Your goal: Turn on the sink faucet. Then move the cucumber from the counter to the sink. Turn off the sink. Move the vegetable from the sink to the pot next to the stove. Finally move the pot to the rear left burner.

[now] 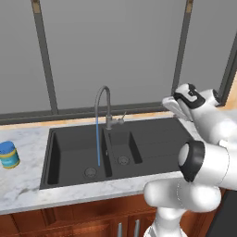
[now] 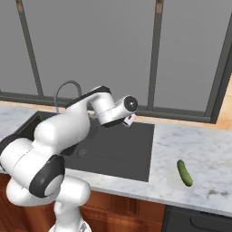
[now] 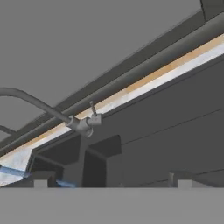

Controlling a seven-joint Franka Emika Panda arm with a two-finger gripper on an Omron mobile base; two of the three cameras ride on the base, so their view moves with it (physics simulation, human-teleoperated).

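The sink faucet (image 1: 102,104) curves over the large bowl of the dark sink (image 1: 152,141), and a thin blue stream of water (image 1: 98,146) falls from its spout. Its small lever (image 3: 92,114) stands at the base. My gripper (image 3: 112,181) hangs open above the sink's drainboard (image 2: 124,147), to the right of the faucet and apart from it, with nothing between its fingertips (image 3: 40,182). The dark green cucumber (image 2: 184,172) lies on the white marble counter (image 2: 204,149) to the right of the sink. The pot and the stove are out of view.
A small blue and yellow can (image 1: 9,155) stands on the counter left of the sink. A grey window wall with dark frames (image 1: 46,60) runs close behind the faucet. Reddish-brown cabinets (image 1: 69,222) sit below the counter edge.
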